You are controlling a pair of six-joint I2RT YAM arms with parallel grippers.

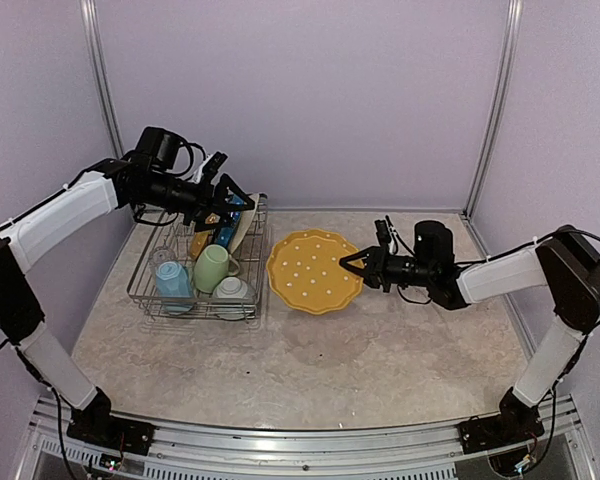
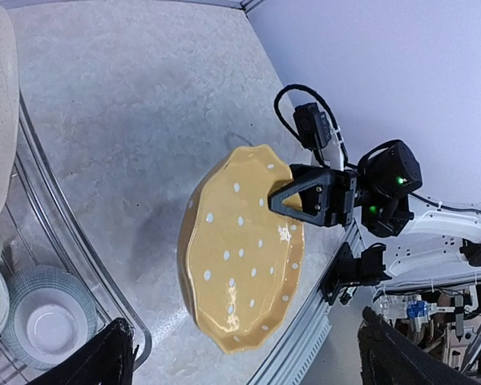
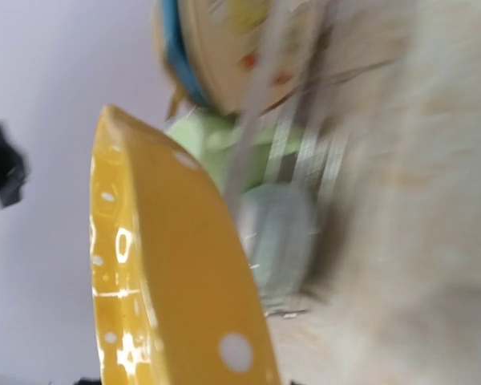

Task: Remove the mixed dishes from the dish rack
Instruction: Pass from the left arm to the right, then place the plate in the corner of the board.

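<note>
Between the tips of the right pincer [image 1: 354, 264] sits the rim of a yellow dotted plate [image 1: 308, 270], clenched and held tilted above the worktop [image 1: 360, 350], the arm stretched low leftward. Just past the plate's other edge stands the dish rack [image 1: 138, 280], holding a blue cup [image 1: 173, 280], green mug [image 1: 212, 266] and white cup [image 1: 233, 291]. Over its far end, above the upright plates [image 1: 238, 230], the left pincer [image 1: 228, 190] hangs released, fingers spread, arm reaching from the left.

Four plates [image 1: 313, 271], three cups [image 1: 211, 267], one glass [image 1: 163, 258], one rack [image 1: 137, 290].
</note>
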